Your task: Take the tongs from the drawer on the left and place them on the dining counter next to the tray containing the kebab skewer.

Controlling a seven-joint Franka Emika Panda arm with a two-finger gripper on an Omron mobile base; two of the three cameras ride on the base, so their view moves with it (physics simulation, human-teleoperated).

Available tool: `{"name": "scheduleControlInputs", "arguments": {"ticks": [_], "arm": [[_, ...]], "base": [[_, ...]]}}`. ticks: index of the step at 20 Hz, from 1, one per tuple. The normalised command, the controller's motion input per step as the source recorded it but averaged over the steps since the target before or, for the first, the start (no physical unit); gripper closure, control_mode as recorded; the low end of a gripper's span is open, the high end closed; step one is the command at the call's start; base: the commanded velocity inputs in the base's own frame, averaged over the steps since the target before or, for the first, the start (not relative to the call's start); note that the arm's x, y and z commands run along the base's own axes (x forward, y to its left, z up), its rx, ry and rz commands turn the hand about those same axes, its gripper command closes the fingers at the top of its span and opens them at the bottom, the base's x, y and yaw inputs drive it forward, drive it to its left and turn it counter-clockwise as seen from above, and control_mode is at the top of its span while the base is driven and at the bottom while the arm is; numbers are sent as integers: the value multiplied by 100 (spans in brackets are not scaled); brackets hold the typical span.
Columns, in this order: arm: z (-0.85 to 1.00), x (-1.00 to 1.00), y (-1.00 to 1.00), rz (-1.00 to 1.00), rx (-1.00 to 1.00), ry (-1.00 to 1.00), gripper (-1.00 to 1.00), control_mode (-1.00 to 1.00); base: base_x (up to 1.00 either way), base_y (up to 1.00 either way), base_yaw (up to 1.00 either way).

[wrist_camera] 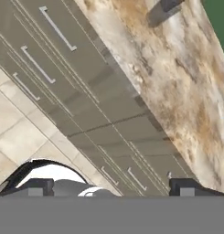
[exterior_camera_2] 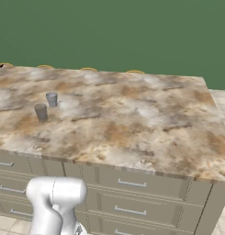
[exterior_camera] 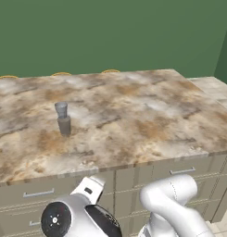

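Note:
The dining counter [exterior_camera: 133,111] is a mottled beige and brown stone slab, also seen from the other side [exterior_camera_2: 132,114] and along the right of the hand view [wrist_camera: 186,82]. Rows of beige drawers run under its near edge, all shut. The wide drawer at the left [exterior_camera: 22,198] has a silver bar handle; it shows again in the hand view [wrist_camera: 72,50]. My gripper [wrist_camera: 111,189] hangs low in front of these drawer fronts, open, its fingertips [wrist_camera: 35,188] wide apart with nothing between them. The tongs, the tray and the kebab skewer are out of view.
Two small grey cups [exterior_camera: 63,118] stand close together on the counter's left part [exterior_camera_2: 46,105]. Yellow stool tops [exterior_camera: 61,73] peek over the far edge. More drawers [exterior_camera_2: 132,186] fill the right side. Light tiled floor [wrist_camera: 17,137] lies below the cabinet.

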Motion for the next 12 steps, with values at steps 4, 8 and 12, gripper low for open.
{"name": "scheduleControlInputs", "arguments": {"ticks": [4,8,12], "arm": [[-57,0,95,5,-34,-20,-100,-100],[-53,3,69,12,-31,-30,-100,-100],[-42,19,37,21,-25,-24,-100,-100]], "base": [[0,0,0],[0,0,0],[0,0,0]]}}
